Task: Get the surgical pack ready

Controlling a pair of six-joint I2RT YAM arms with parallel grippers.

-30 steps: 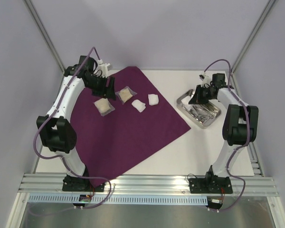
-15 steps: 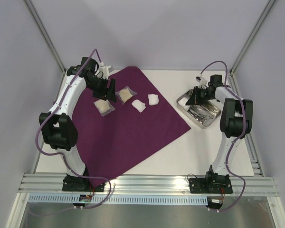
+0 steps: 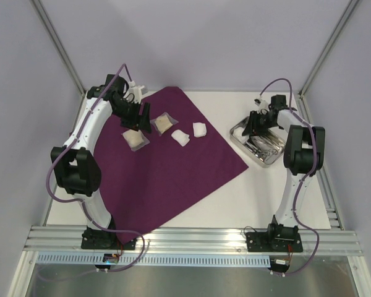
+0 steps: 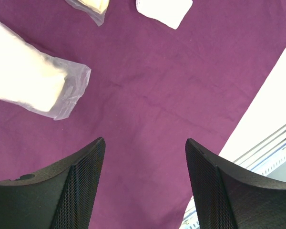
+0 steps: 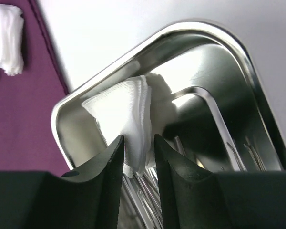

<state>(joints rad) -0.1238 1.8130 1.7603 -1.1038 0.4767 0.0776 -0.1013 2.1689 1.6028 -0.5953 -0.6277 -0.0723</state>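
Observation:
The dark-purple cloth [image 3: 167, 161] lies spread on the table. Two tan packets [image 3: 136, 138] [image 3: 164, 124] and two white gauze pads [image 3: 181, 137] [image 3: 199, 129] lie on its far part. The steel tray [image 3: 272, 158] stands to the right with the steel forceps [image 3: 267, 146] in it. My right gripper [image 5: 138, 143] is opening to release a white gauze pad [image 5: 124, 112] inside the tray [image 5: 238, 57]. My left gripper [image 4: 145, 143] is open and empty above the cloth [image 4: 171, 95], beside a packet [image 4: 28, 81].
The white table top [image 3: 266, 198] surrounds the cloth. An aluminium rail [image 3: 191, 238] runs along the near edge. Grey walls and frame posts [image 3: 59, 46] close the back and sides.
My right gripper has moved a little toward the tray's far left corner with the gauze pad. My left gripper shifted slightly early on, then held still.

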